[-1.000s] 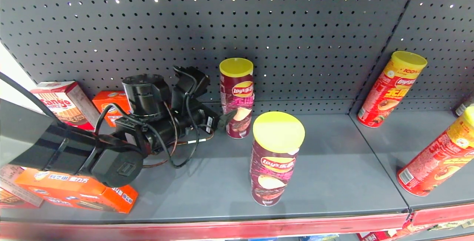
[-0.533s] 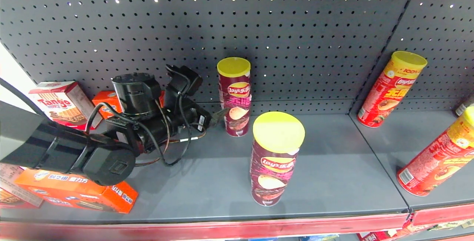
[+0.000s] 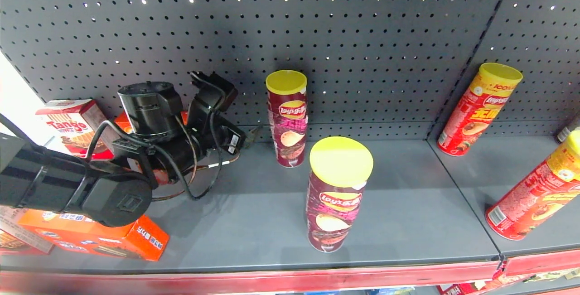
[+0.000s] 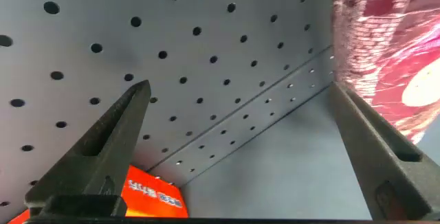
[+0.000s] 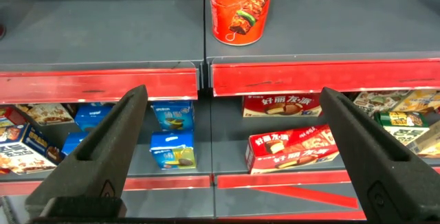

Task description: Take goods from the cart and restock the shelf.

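Starting at my far left on the shelf (image 3: 408,204), I see a wafer box (image 3: 68,125) against the pegboard (image 3: 317,36) and an orange snack box (image 3: 97,236) lying flat near the front edge. My left gripper (image 4: 240,148) hangs over the shelf between those boxes and the rear maroon chip can (image 3: 287,118), jaws spread wide with nothing between them, one finger just short of that can. A front maroon chip can (image 3: 337,195) stands upright nearer the edge, to the right. In the next bay sit a rear red chip can (image 3: 480,109) and a front red chip can (image 3: 534,191). My right gripper (image 5: 237,155) gapes wide, empty, facing lower shelves holding red snack boxes (image 5: 240,11) and blue cartons (image 5: 172,135)
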